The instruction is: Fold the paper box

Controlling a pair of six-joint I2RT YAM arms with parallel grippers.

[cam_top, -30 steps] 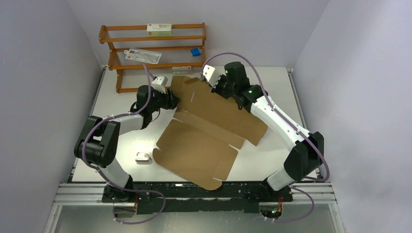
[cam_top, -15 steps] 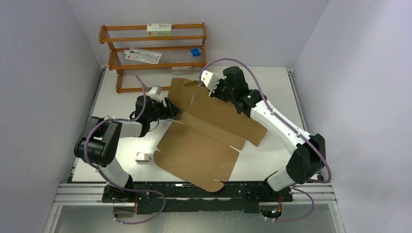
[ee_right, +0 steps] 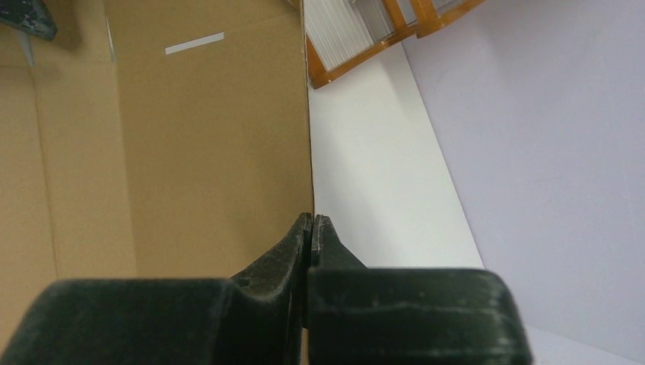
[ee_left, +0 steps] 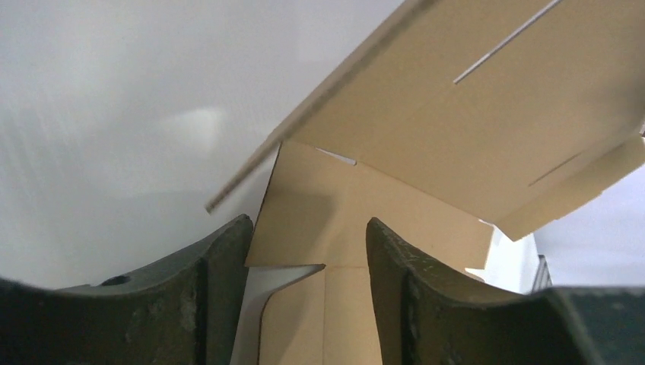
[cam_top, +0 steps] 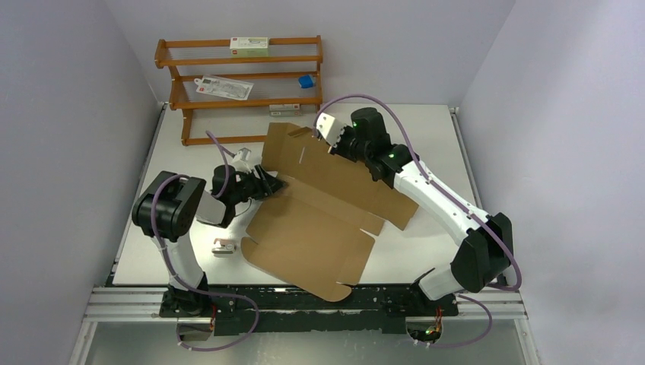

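The paper box (cam_top: 312,236) lay unfolded mid-desk (cam_top: 437,152), its near panel flat at lower centre. My left fingers (cam_top: 274,182), spread open and holding nothing, straddled a side flap, ready to pinch. Higher up, my right fingers (ee_right: 312,228) were clamped on the far panel's edge, tilting it up for folding.

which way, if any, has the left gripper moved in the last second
Yes. The left gripper has moved away from the rack toward the table's near edge, along the box's left side.
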